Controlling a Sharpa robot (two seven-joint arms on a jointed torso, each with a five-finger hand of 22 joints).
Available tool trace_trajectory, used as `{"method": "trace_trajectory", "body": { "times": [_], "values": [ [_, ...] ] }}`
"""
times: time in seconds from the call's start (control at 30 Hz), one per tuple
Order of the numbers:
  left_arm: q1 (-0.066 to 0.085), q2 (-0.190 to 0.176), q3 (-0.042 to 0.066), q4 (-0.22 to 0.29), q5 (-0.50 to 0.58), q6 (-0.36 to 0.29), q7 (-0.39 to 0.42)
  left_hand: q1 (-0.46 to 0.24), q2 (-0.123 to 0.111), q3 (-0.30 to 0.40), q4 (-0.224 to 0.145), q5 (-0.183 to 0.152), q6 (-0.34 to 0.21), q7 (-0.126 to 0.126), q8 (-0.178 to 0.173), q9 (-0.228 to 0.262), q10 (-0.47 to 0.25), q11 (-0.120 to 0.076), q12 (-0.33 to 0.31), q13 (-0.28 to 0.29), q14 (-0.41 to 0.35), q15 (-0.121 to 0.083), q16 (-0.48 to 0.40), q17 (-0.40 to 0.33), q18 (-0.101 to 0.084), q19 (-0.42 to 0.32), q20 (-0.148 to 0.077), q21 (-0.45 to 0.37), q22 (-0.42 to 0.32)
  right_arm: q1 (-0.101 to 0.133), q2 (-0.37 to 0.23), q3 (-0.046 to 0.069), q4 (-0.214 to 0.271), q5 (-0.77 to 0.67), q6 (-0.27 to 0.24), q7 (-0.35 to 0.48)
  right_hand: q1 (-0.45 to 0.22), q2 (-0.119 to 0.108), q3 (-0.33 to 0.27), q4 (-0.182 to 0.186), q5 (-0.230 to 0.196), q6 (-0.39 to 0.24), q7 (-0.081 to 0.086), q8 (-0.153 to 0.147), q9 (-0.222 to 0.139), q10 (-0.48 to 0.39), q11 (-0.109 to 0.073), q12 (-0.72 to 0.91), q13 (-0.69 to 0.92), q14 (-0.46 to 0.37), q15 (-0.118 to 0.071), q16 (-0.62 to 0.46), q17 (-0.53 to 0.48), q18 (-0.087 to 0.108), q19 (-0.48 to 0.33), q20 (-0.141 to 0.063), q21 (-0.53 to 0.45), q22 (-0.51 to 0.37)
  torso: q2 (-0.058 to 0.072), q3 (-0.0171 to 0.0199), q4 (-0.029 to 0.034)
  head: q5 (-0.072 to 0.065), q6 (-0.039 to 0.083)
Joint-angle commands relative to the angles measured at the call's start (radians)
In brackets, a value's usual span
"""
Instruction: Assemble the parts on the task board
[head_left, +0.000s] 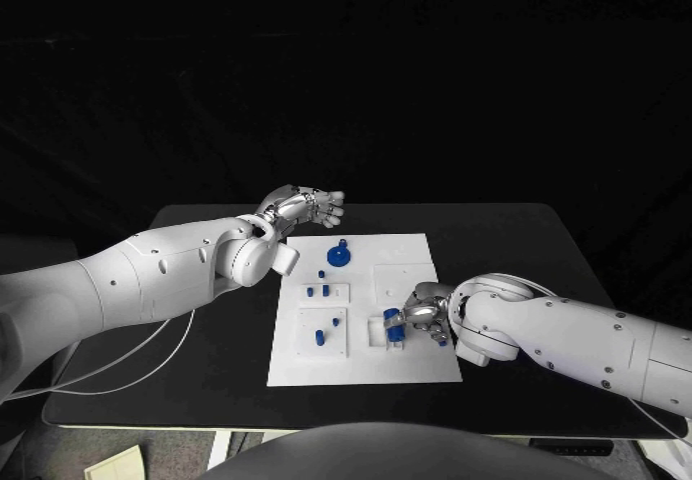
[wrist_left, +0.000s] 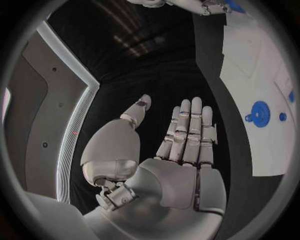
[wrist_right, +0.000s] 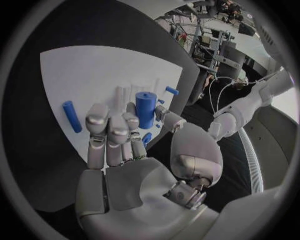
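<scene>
White board (head_left: 411, 360) lies mid-table, dotted with small blue parts; right hand (head_left: 423, 312) closes its fingers round a blue cylinder (wrist_right: 145, 109) there, left hand (head_left: 304, 209) flat, holding nothing, beyond its far corner.

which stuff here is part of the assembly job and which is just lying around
Part of the job:
- white task board
- blue round part
- blue cylinder at the right robot hand
- small blue pegs
- left robot hand, open, off the board

Just lying about:
- white cable hanging from the left robot arm
</scene>
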Motion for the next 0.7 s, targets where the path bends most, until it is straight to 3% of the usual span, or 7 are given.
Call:
{"method": "trace_trajectory", "body": {
  "times": [0.03, 0.43, 0.7],
  "values": [
    [0.0, 0.002, 0.001, 0.002, 0.006, 0.018, 0.005, -0.005, 0.003, -0.005, -0.003, -0.006, -0.004, 0.0, -0.003, -0.001, -0.008, -0.001, -0.003, -0.002, -0.008, 0.001, -0.005, 0.002, 0.014, -0.006, 0.001, -0.006, 0.001, 0.001, 0.012, 0.0, -0.013, 0.028, 0.047, -0.004, -0.011, 0.002, -0.008, -0.001, -0.001, 0.015, 0.012, -0.004, 0.001, 0.003, 0.0, -0.004, 0.001, -0.002, -0.008, -0.006, 0.002, 0.096, 0.0, 0.001, 0.006, 0.017, 0.001, -0.0003, 0.0012, 0.002, -0.002],
    [0.0, 0.004, 0.001, 0.003, 0.006, 0.023, 0.004, -0.008, 0.004, -0.006, -0.002, -0.006, -0.008, 0.001, -0.002, -0.001, -0.01, -0.001, -0.003, -0.002, -0.009, 0.002, -0.007, 0.004, 0.014, -0.006, 0.002, -0.007, 0.002, 0.0, 0.066, -0.002, -0.071, 0.046, 0.069, -0.002, -0.017, 0.007, -0.01, -0.001, -0.001, 0.014, 0.012, -0.006, 0.002, 0.003, 0.0, -0.006, 0.002, -0.002, -0.008, -0.007, 0.002, 0.096, -0.003, 0.001, 0.006, 0.017, 0.001, 0.0003, 0.0001, 0.01, -0.002],
    [0.0, 0.002, 0.001, 0.004, 0.006, 0.023, 0.002, -0.008, 0.004, -0.006, -0.002, -0.006, -0.009, 0.001, -0.002, -0.001, -0.011, 0.0, -0.003, -0.003, -0.009, 0.002, -0.007, 0.004, 0.014, -0.007, 0.002, -0.007, 0.002, -0.002, 0.076, -0.005, -0.083, 0.031, 0.068, -0.001, -0.017, 0.008, -0.009, -0.002, -0.001, 0.014, 0.012, -0.007, 0.002, 0.002, 0.0, -0.007, 0.002, -0.002, -0.008, -0.008, 0.003, 0.096, -0.004, 0.001, 0.006, 0.017, 0.002, 0.0009, -0.0003, 0.015, -0.005]
  ]
}}
